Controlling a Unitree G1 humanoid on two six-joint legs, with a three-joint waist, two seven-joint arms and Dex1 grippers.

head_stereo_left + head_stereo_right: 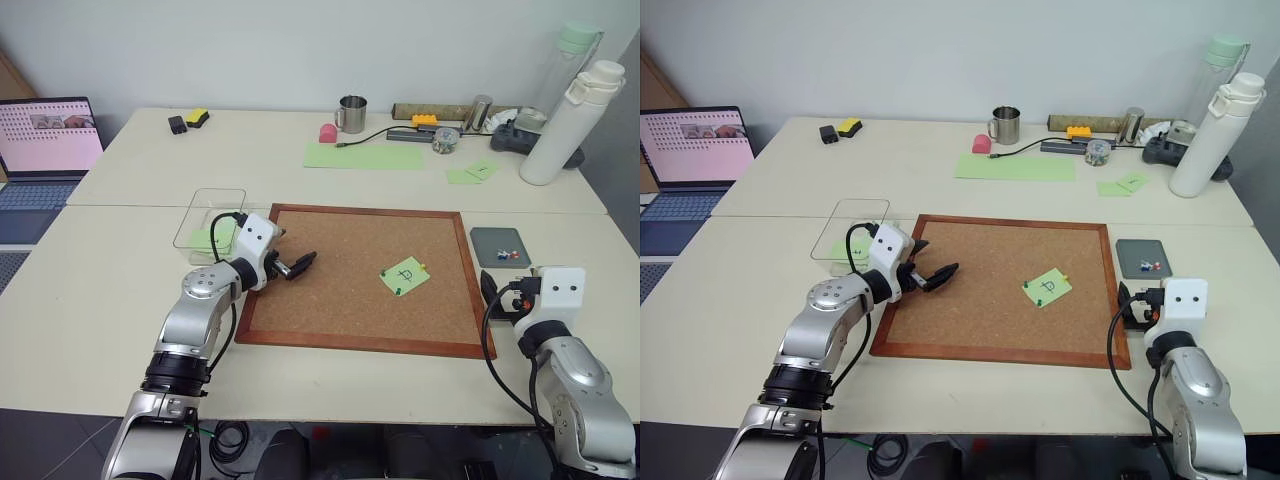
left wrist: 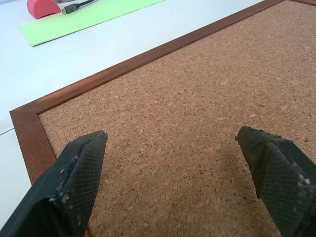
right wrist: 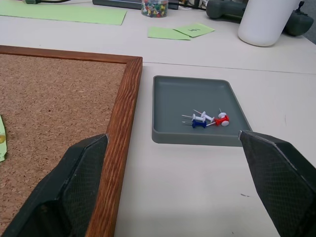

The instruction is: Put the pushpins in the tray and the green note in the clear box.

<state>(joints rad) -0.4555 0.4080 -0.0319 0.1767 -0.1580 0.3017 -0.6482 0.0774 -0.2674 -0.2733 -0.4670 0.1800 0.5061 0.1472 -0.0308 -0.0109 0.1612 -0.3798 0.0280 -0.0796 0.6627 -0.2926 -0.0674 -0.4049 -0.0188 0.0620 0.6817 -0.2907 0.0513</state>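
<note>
The green note [image 1: 405,275], marked in black, lies on the cork board [image 1: 340,300], right of its middle. A yellow pushpin [image 1: 424,266] and a green one [image 1: 399,292] sit at its edges. The dark-grey tray [image 3: 187,89] rests just past the board's right frame and holds white, blue and red pushpins [image 3: 207,118]. The clear box [image 1: 212,212] stands off the board's far-left corner with a green slip inside. My left gripper [image 1: 293,255] hovers open over the board's left part, well left of the note. My right gripper [image 3: 173,138] is open and empty, near the board's right edge, short of the tray.
A laptop [image 1: 45,140] sits at the far left. Along the back are a metal mug [image 1: 352,114], a pink object [image 1: 327,132], a large pale-green sheet [image 1: 362,155], a jar of pins [image 1: 445,140], small green notes [image 1: 472,172] and a tall white bottle [image 1: 570,120].
</note>
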